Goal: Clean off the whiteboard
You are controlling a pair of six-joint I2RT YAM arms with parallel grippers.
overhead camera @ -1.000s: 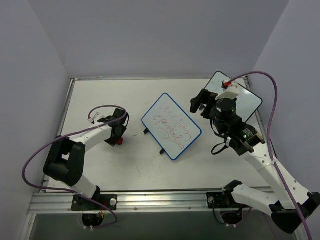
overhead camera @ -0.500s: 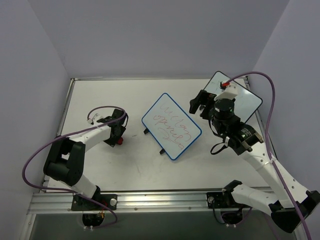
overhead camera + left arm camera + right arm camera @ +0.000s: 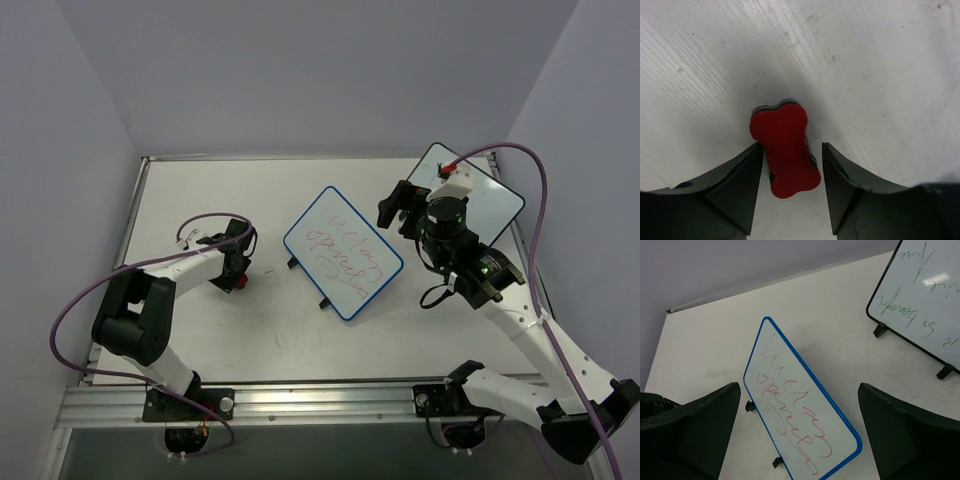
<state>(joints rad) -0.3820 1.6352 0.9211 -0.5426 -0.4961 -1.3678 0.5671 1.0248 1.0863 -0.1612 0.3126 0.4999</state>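
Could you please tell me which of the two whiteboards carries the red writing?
The blue-framed whiteboard in the centre; the black-framed whiteboard at the far right carries green writing.

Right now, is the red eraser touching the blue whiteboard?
Apart. The top view shows the red eraser lying well left of the blue whiteboard, with a strip of bare table between them.

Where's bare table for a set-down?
Bare: the back-left table, behind the left gripper and blue board; also the near strip between board and arm bases. Crowded: right rear, where the right gripper hangs between the blue board and black board.
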